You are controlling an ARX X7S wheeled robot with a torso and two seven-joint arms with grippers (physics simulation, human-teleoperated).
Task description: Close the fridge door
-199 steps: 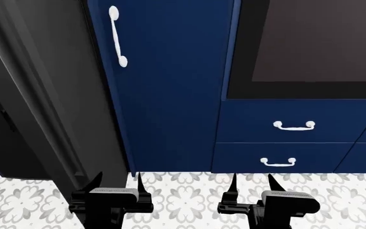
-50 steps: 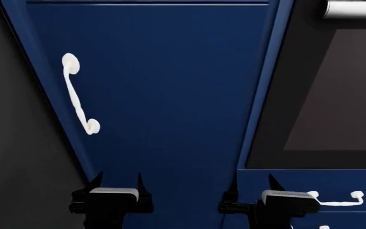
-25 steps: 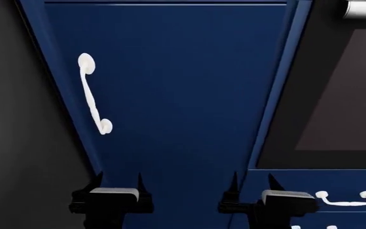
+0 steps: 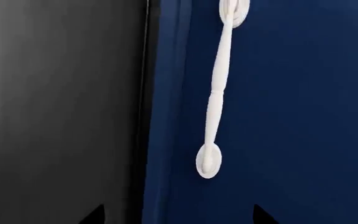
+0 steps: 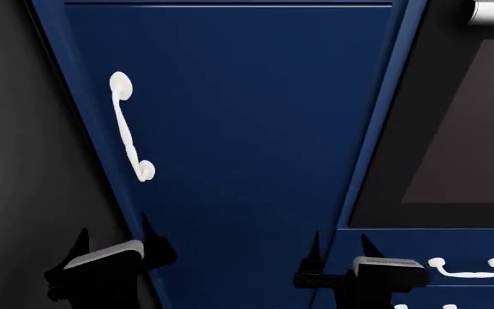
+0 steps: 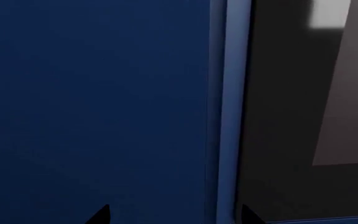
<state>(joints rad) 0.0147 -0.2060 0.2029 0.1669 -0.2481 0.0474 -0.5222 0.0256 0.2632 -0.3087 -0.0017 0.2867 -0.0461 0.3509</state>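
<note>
The fridge door shows only as a flat glossy black face along the left of the head view, and again in the left wrist view. Its inner side is hidden. My left gripper is open and empty. It sits low at the seam between the black face and the navy cabinet door, apart from both. In the left wrist view that gripper straddles the seam. My right gripper is open and empty, in front of the cabinet's right edge, as the right wrist view shows.
A white handle runs down the navy cabinet door close to the black face; the handle is just ahead of the left gripper. At the right is a dark oven window, with a navy drawer and its white pull below.
My left gripper has swung left and tilted, from in front of the navy door to the seam by the black face. The right gripper has held still; the view has barely shifted.
</note>
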